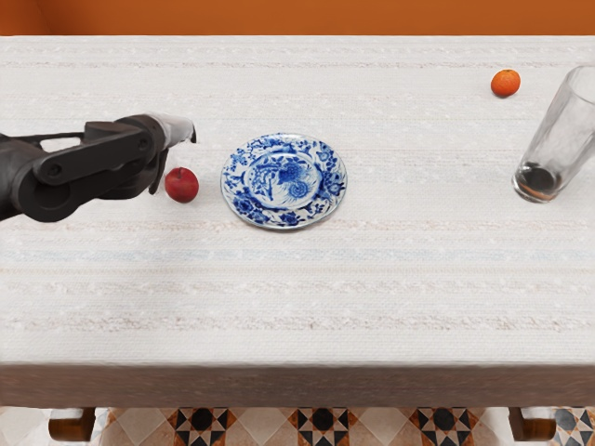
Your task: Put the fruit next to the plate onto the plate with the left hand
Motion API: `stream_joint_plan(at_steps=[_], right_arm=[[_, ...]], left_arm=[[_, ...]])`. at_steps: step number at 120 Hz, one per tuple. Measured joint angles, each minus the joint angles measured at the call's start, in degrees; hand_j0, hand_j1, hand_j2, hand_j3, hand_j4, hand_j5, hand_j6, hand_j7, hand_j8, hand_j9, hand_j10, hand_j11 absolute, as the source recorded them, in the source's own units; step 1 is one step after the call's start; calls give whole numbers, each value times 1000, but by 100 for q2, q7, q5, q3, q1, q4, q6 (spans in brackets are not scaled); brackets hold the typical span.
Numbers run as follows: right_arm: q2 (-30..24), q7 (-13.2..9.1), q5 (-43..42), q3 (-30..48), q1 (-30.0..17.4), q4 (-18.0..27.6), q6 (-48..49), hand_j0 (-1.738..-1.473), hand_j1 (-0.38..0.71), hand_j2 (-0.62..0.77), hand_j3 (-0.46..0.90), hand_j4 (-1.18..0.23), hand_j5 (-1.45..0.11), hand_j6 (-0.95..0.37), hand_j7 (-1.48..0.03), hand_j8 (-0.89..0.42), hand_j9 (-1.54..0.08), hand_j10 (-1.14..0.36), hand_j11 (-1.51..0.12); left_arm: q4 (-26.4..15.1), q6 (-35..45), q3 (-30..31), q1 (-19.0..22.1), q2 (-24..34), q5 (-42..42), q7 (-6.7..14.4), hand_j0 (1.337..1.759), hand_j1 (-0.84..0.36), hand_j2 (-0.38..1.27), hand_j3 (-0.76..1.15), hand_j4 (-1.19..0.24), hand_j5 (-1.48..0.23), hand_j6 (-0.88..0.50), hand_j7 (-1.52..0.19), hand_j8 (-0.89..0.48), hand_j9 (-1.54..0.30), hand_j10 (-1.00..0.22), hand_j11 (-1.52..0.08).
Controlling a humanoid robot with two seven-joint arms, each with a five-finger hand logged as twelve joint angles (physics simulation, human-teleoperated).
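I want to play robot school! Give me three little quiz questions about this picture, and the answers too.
1. True or false: the red fruit already lies on the blue-and-white plate.
2. Pick one: what is at the right edge of the table? A) a glass B) a teapot C) a book
3. Fill in the gap: the robot hand beside the red fruit belongs to the ___ arm.

Key: 1 false, it lies on the table just left of the plate. 2 A. 3 left.
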Motion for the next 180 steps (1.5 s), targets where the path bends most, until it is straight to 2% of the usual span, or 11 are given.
stream_joint_plan(at_steps=[15,41,79,157,180], right_arm=[[0,0,0,1,-4,0,0,-1658,-305,-7,0,-36,-47,-36,-47,-36,-47,-36,-47],[0,0,2,6,-6,0,0,-1658,-305,-7,0,-36,-47,-36,-47,-36,-47,-36,-47],[0,0,0,2,-6,0,0,-1658,-305,-7,0,-36,-47,-36,-47,-36,-47,-36,-47],[0,8,2,-1,-13,0,0,-1658,-305,-7,0,-36,-47,-36,-47,-36,-47,-36,-47],[0,8,-1,-1,-14,0,0,-1658,-305,-7,0,-36,-47,-36,-47,-36,-47,-36,-47]], left_arm=[[205,9,88,46,-152,16,0,1658,52,52,0,-252,-324,-253,-324,-253,-324,-252,-324],[257,-1,127,58,-490,-3,0,1658,52,52,0,-252,-324,-253,-324,-253,-323,-251,-323],[293,7,211,209,-575,-19,0,1658,51,52,0,-252,-324,-253,-324,-253,-324,-252,-324],[502,244,523,213,-848,18,0,1658,48,52,0,-254,-328,-255,-327,-255,-327,-254,-327],[561,255,630,223,-839,25,0,1658,-2,61,0,-296,-382,-297,-382,-297,-382,-296,-382]])
